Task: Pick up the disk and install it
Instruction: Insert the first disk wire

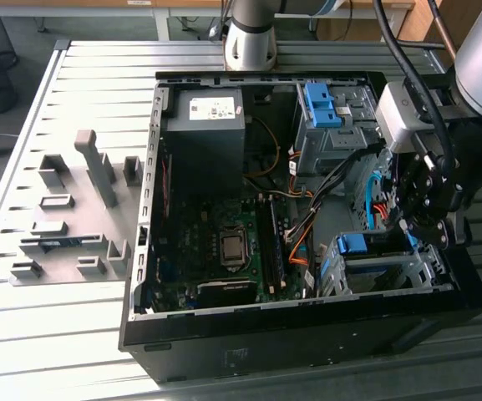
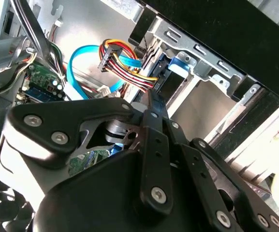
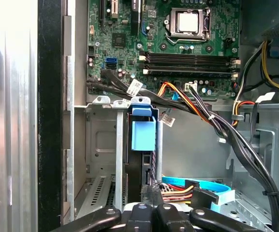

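Observation:
The disk point(image 1: 362, 245) stands on edge in a slot of the metal drive cage point(image 1: 383, 271) at the front corner of the open computer case, on the exterior view's right. Its blue carrier tab point(image 3: 143, 134) sticks out of the slot, and the blue part point(image 2: 180, 65) also shows in the second wrist view. My gripper point(image 1: 414, 236) hangs over the cage at the disk's cable end. Its fingertips point(image 3: 150, 191) are pressed together, shut, with nothing visible between them point(image 2: 149, 96). I cannot tell whether they touch the disk.
Coloured power wires and a blue data cable point(image 3: 197, 186) lie right by the fingers. A bare blue bracket point(image 1: 320, 104) sits in the upper cage. The grey power supply point(image 1: 203, 125) and motherboard point(image 1: 215, 242) take up the case's other side. Grey fixtures point(image 1: 73, 217) stand on the table.

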Controlling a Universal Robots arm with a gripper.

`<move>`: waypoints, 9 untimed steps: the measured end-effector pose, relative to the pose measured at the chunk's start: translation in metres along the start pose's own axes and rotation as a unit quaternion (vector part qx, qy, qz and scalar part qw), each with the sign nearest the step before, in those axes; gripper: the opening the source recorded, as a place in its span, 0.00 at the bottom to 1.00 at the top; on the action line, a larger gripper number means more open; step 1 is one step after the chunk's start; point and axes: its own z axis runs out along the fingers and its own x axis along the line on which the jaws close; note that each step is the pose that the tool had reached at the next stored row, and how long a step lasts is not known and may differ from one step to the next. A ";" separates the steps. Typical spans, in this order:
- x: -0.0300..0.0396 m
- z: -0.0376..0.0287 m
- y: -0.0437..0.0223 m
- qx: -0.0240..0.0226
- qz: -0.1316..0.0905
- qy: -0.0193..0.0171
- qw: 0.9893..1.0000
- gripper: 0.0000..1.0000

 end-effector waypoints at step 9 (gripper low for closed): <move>0.0000 0.0000 0.0000 0.000 0.000 0.000 1.000 0.11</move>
